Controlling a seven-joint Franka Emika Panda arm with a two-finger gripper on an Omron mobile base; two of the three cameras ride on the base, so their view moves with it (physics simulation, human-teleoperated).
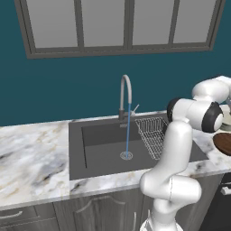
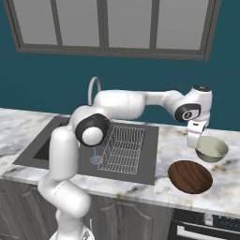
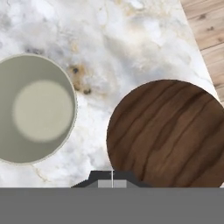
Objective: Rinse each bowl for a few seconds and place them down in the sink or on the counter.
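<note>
You have a grey-framed window point(image 1: 122, 27) set in the teal wall point(image 1: 58, 90) at the back. Below sit grey cabinets point(image 1: 67, 212) with curved handles, and a dark oven front point(image 2: 206, 227) at the lower right. A strip of wooden floor point(image 3: 208, 26) shows in the hand view.

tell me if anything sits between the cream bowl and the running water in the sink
The wire rack does. It fills the sink's right side, between the cream bowl on the counter and the water stream over the drain. The bowl would likely need lifting over it. The shut pincer hangs at the bowl's rim.
</note>
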